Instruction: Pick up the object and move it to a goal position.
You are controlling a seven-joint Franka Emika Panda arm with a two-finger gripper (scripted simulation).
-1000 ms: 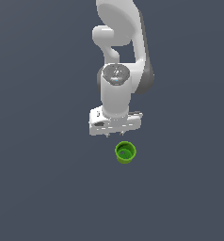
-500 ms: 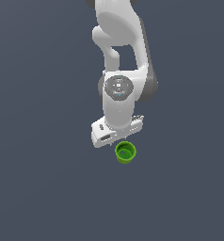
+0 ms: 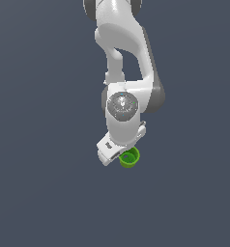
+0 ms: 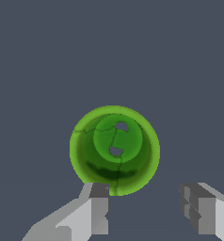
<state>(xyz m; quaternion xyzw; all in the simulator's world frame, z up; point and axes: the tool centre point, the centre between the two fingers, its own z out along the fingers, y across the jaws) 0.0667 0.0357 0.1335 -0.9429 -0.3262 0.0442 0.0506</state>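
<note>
The object is a small bright green round cup [image 3: 130,157], hollow side up, standing on the dark grey floor. In the wrist view the cup [image 4: 115,149] is seen from straight above. My white gripper [image 3: 121,153] hangs over it, the hand covering part of the cup's rim in the exterior view. In the wrist view the gripper [image 4: 146,209] is open, its two grey fingertips [image 4: 99,207] spread wide with nothing between them. One fingertip overlaps the cup's rim in the picture; whether it touches the cup I cannot tell.
A plain dark grey surface [image 3: 44,183] spreads all around. The white arm [image 3: 122,53] rises behind the gripper toward the top of the exterior view.
The arm has come down and swung toward the cup, the hand turning as it went. The hand now overlaps the cup's rim. The cup has stayed in place.
</note>
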